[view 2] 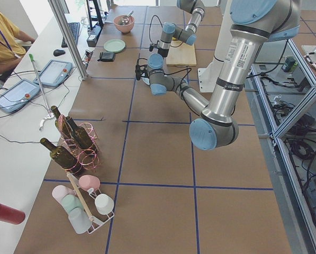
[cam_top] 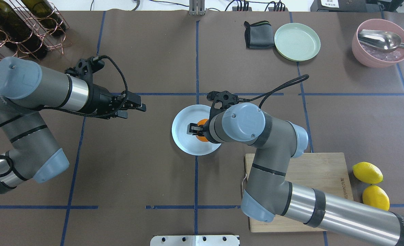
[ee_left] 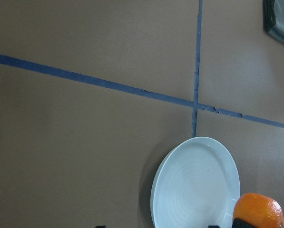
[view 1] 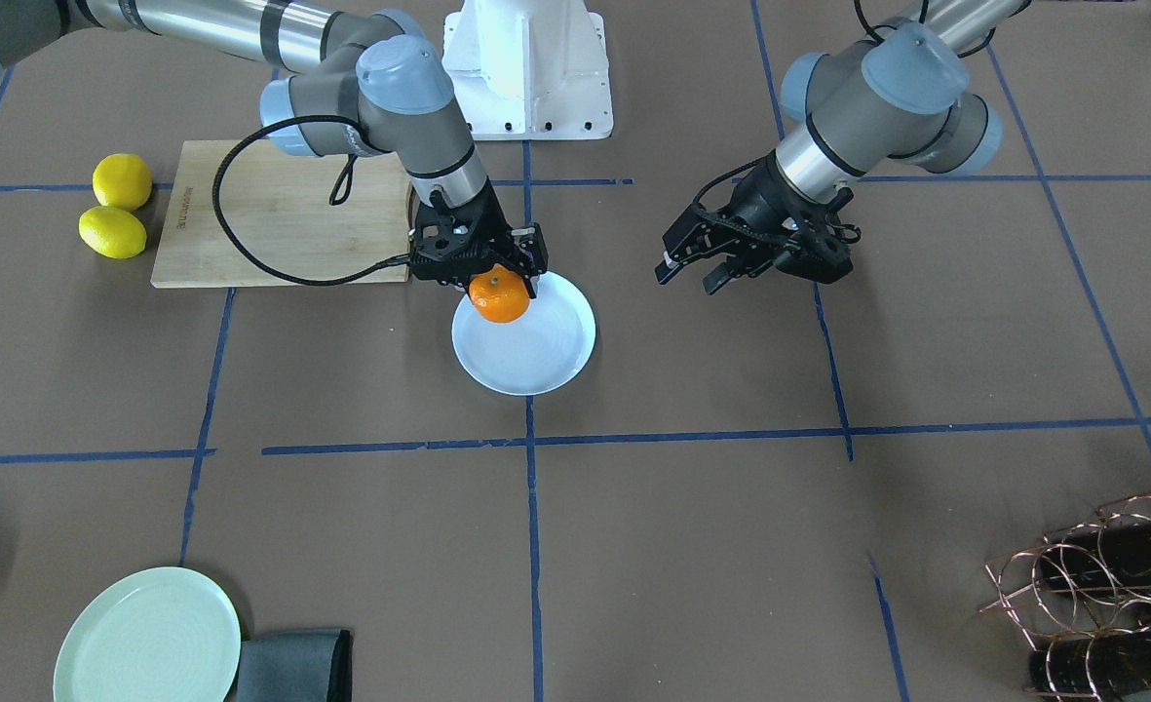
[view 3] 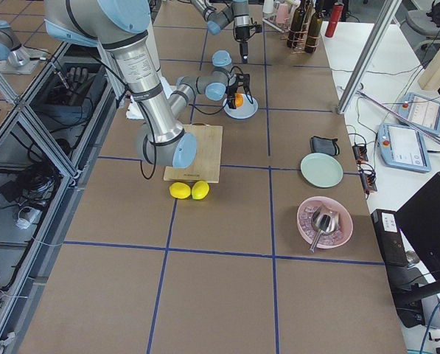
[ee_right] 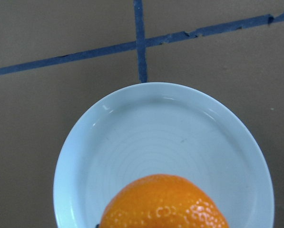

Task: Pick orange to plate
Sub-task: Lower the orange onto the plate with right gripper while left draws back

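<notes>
Orange [view 1: 499, 298], mostly hidden by the wrist from overhead and cropped in its wrist view, bright and pebbly, hangs clamped in right gripper [view 1: 503, 283] over plate [view 1: 536, 363] edge; left gripper [view 1: 692, 274] spread open.

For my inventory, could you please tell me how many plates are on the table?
2: the white plate below the orange in the right gripper, and the green plate beside the grey cloth.

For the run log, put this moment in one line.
right gripper: jaws shut on orange | orange: above plate | left gripper: open, empty
</notes>
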You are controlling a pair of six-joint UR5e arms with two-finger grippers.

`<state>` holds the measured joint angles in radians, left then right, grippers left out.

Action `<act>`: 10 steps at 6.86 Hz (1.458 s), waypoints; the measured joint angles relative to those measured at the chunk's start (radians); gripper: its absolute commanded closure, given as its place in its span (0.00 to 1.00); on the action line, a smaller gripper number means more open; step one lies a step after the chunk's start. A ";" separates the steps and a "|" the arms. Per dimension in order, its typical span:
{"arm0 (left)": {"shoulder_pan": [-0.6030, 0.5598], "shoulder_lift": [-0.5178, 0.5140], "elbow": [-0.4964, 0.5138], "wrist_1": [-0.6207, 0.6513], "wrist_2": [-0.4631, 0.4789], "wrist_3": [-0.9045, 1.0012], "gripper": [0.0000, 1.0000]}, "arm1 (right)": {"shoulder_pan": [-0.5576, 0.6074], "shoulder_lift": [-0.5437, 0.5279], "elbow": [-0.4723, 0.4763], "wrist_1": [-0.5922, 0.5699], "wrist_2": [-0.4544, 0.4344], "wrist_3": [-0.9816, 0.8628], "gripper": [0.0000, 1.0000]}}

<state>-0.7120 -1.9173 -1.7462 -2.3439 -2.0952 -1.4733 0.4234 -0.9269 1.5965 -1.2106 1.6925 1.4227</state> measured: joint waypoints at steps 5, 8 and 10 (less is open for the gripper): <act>0.002 0.010 -0.002 0.000 -0.001 -0.002 0.20 | -0.005 0.050 -0.092 -0.006 -0.066 -0.009 0.77; 0.002 0.009 -0.003 -0.001 -0.003 -0.002 0.19 | -0.017 0.052 -0.107 -0.003 -0.075 -0.009 0.00; 0.002 0.010 -0.003 -0.002 -0.003 -0.002 0.19 | -0.019 0.053 -0.108 -0.003 -0.076 -0.010 0.00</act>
<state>-0.7102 -1.9069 -1.7488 -2.3454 -2.0985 -1.4752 0.4040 -0.8737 1.4889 -1.2135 1.6169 1.4125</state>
